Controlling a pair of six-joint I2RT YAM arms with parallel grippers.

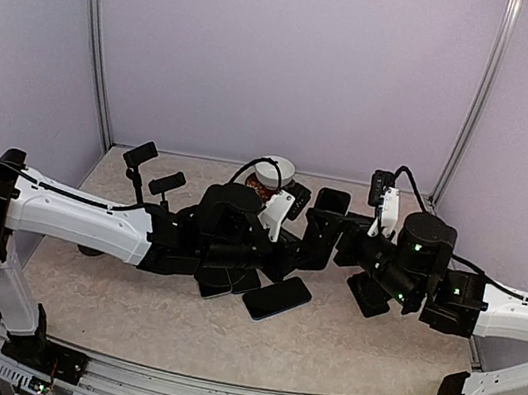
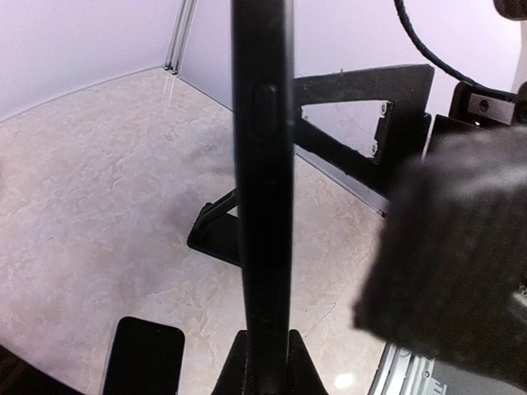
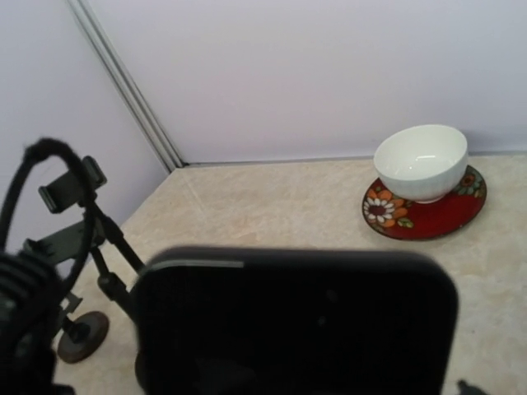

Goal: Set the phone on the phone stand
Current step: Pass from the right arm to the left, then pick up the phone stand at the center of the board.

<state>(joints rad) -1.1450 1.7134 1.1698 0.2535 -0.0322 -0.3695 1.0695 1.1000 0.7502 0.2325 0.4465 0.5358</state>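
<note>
1. The worktop is pale and marbled, and the white bowl stands at its back edge.
2. The left arm reaches in from the left. Its hand is shut tight on the lower edge of the phone, in front of the bowl and a little to its right.
3. The right arm comes in from the other side. Its hand is right of the bowl, close beside the phone (its fingers are spread wide).
4. The phone is held upright, off the worktop and not on any stand.
5. A black phone stand sits on the worktop, farther from the bowl than the held phone.
6. A tripod holder with two clamps stands well left of the bowl.
7. A second phone lies flat, well in front of the bowl.
8. A red flowered plate sits under the bowl.
</note>
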